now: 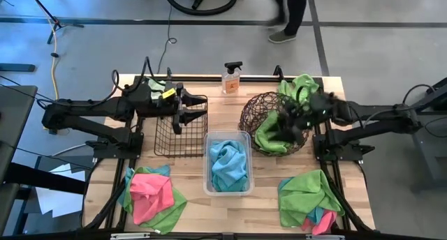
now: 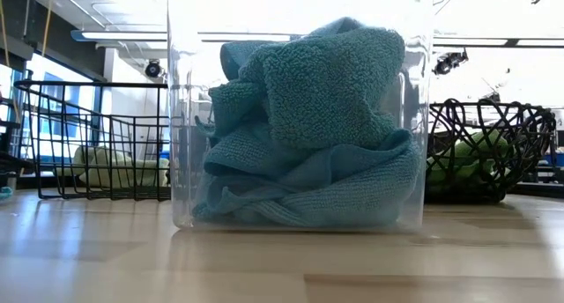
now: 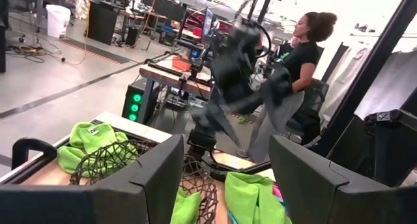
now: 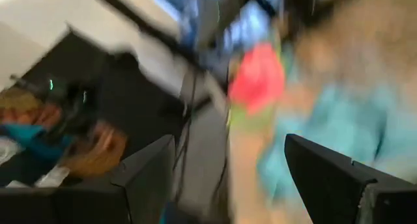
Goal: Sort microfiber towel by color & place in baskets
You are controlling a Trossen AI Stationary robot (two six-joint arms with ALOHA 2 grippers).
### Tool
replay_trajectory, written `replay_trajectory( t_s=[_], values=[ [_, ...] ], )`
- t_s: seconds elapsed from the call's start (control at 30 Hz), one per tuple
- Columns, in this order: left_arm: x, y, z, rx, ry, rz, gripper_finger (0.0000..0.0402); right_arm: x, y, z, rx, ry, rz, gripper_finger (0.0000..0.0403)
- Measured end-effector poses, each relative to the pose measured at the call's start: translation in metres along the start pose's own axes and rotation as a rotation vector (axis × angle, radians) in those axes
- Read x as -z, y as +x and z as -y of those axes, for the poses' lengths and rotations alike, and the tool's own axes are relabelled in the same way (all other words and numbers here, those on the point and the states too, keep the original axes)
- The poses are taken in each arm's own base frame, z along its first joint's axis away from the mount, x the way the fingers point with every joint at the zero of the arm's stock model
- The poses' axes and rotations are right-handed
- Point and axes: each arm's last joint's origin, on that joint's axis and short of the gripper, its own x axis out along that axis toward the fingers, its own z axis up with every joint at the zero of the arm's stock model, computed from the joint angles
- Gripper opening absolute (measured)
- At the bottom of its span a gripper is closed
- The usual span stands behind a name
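The clear tub (image 1: 227,162) (image 2: 181,118) at the table's middle holds teal towels (image 1: 228,163) (image 2: 308,118). The black wire basket (image 1: 164,132) (image 2: 97,140) stands to its left. The round woven basket (image 1: 255,114) (image 2: 485,149) on its right holds green towels (image 1: 269,135) (image 2: 467,158). Mixed pink, green and teal towels lie in a pile near left (image 1: 152,197) and another near right (image 1: 309,201). My left gripper (image 1: 183,113) (image 3: 225,159) hovers open over the wire basket's far edge. My right gripper (image 1: 297,123) (image 4: 228,165) is open above the woven basket, with nothing between its fingers.
A clear spray bottle (image 1: 232,78) stands at the far edge. More green towels lie at the far right corner (image 1: 300,86) and behind the left arm (image 1: 157,83). A person walks on the floor beyond the table (image 1: 286,17); another person (image 3: 306,48) shows in the left wrist view.
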Motion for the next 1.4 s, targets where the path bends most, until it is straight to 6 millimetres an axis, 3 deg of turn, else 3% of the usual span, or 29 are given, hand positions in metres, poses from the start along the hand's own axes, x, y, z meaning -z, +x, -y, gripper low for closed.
replay_trajectory(
  t_s=[0.27,0.53,0.67,1.03,1.3,1.4],
  values=[
    [0.000,0.000,-0.001,-0.024,0.026,0.008,0.0216,0.068,0.010,-0.008,0.204,0.372,-0.485,0.0287],
    [0.000,0.000,-0.001,-0.025,0.041,0.007,0.0216,0.127,0.011,-0.014,0.609,0.634,-0.780,0.0287],
    [0.000,0.000,-0.001,-0.022,0.063,0.007,0.0216,0.153,0.020,-0.012,0.791,0.633,-0.863,0.0287],
    [0.000,0.000,0.000,0.011,0.063,-0.003,0.0216,0.214,0.059,0.007,1.087,0.458,-0.982,0.0287],
    [0.000,0.000,0.001,0.018,0.063,-0.005,0.0216,0.236,0.071,0.019,1.170,0.374,-1.037,0.0284],
    [0.000,0.000,0.001,0.018,0.063,-0.006,0.0216,0.236,0.072,0.020,1.143,0.343,-1.058,0.0251]
  ],
)
